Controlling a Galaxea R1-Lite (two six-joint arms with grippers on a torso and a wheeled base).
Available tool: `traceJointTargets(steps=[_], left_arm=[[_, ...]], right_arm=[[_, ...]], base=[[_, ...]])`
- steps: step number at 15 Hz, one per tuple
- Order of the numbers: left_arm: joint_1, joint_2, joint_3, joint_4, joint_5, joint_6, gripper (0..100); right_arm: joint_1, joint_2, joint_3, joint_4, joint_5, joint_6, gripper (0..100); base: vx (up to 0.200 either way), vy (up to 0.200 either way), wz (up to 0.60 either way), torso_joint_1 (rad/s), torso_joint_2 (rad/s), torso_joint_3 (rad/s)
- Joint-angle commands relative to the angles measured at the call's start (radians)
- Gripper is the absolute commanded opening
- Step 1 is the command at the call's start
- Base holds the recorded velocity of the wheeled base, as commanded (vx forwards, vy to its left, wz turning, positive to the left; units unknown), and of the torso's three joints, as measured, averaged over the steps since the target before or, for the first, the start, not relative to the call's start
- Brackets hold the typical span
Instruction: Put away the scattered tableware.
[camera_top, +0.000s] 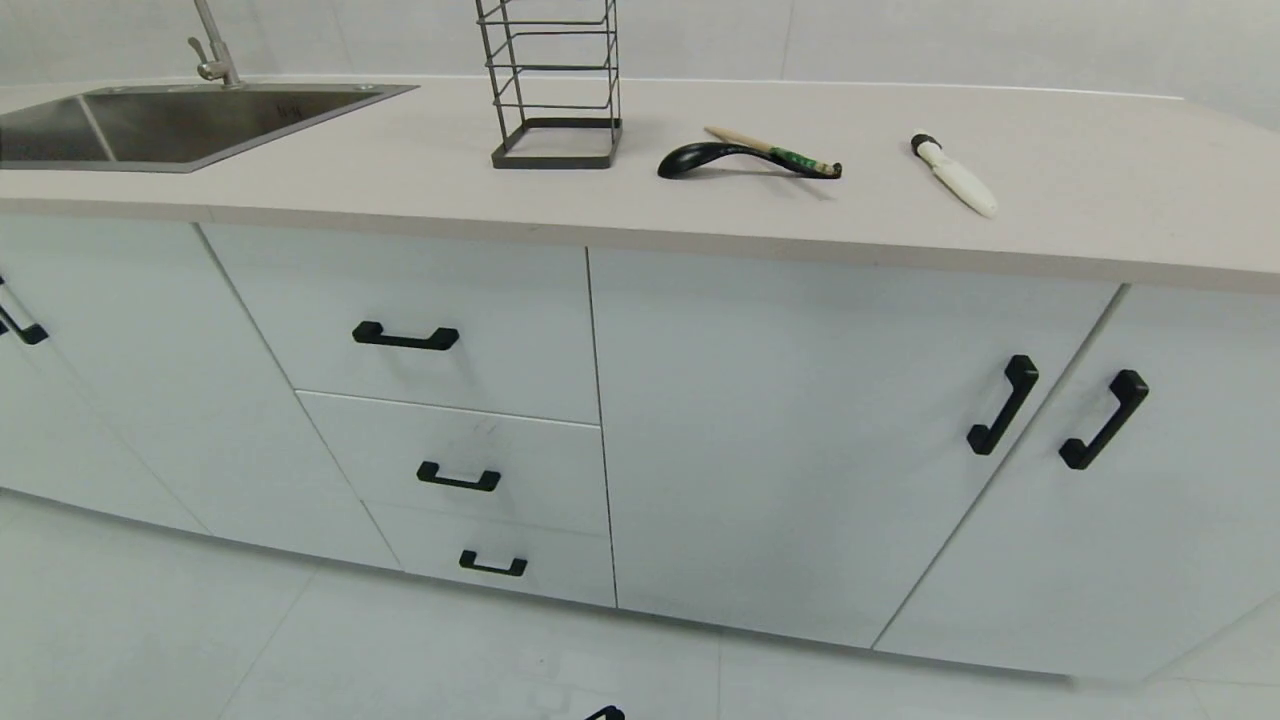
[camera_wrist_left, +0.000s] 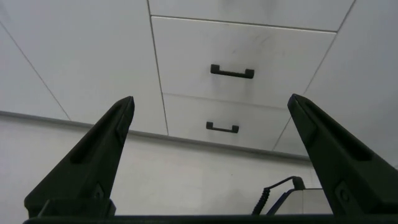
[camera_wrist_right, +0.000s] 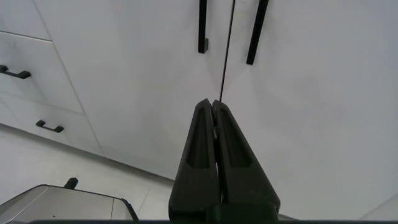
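Closest to my wrist cameras are the grippers themselves. The left gripper (camera_wrist_left: 210, 99) is spread wide and holds nothing; between its fingers I see the two lower drawers (camera_wrist_left: 242, 56) of the cabinet and the pale floor (camera_wrist_left: 155, 168) below them. The right gripper (camera_wrist_right: 212, 106) has its fingers pressed together with nothing between them, and it points at the seam where two cabinet doors (camera_wrist_right: 143, 93) meet, each with a black vertical handle (camera_wrist_right: 203, 25). From the head camera, the white cabinet front is near me and the countertop (camera_top: 400, 180) runs across above it. The tableware lies on the right part of that counter. A black spoon (camera_top: 745, 158) rests with its bowl to the left, and a wooden stick (camera_top: 740, 138) with a green patterned end lies against its handle on the far side. Well apart to the right lies a white utensil (camera_top: 955, 175) with a black tip at its far end. Left of the spoon stands an upright wire rack (camera_top: 555, 90), with nothing in the part I can see. At the far left, a steel sink (camera_top: 200, 110) is set into the counter, with a faucet (camera_top: 212, 45) behind it.
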Motion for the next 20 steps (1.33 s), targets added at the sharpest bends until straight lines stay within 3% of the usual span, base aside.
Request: traceJointTargets(steps=[1,7,14,16,17,18,19,20], left_arm=[[0.0,0.0,0.0,0.0,-0.002,0.0,100],[0.0,0.0,0.0,0.0,-0.001,0.0,100],[-0.001,0.002,-0.002,0.002,-0.007,-0.006,100],[-0.001,0.002,-0.002,0.0,-0.01,0.014,100],[0.0,0.0,-0.002,-0.006,-0.06,0.054,100],[0.0,0.0,-0.002,-0.01,-0.071,0.074,100],[0.0,0.0,-0.02,-0.089,-0.074,0.069,100],[0.008,0.02,-0.098,-0.24,-0.083,0.068,100]], right_arm=[[0.0,0.001,0.0,-0.001,0.001,0.0,0],[0.0,0.001,0.0,-0.001,0.001,0.0,0],[0.0,0.001,0.0,-0.001,0.001,0.004,0],[0.0,0.001,0.0,-0.002,0.001,0.003,0],[0.0,0.001,0.0,-0.002,0.001,0.004,0],[0.0,0.001,0.0,-0.002,0.001,0.003,0],[0.0,0.001,0.0,-0.001,0.001,0.003,0],[0.0,0.001,0.0,-0.001,0.001,0.004,0]], base=[[0.0,0.0,0.0,0.0,0.0,0.0],[0.0,0.167,0.0,-0.001,0.01,0.004],[0.0,0.0,0.0,0.0,0.0,0.0],[0.0,0.0,0.0,0.0,0.0,0.0],[0.0,0.0,0.0,0.0,0.0,0.0],[0.0,0.0,0.0,0.0,0.0,0.0],[0.0,0.0,0.0,0.0,0.0,0.0],[0.0,0.0,0.0,0.0,0.0,0.0]])
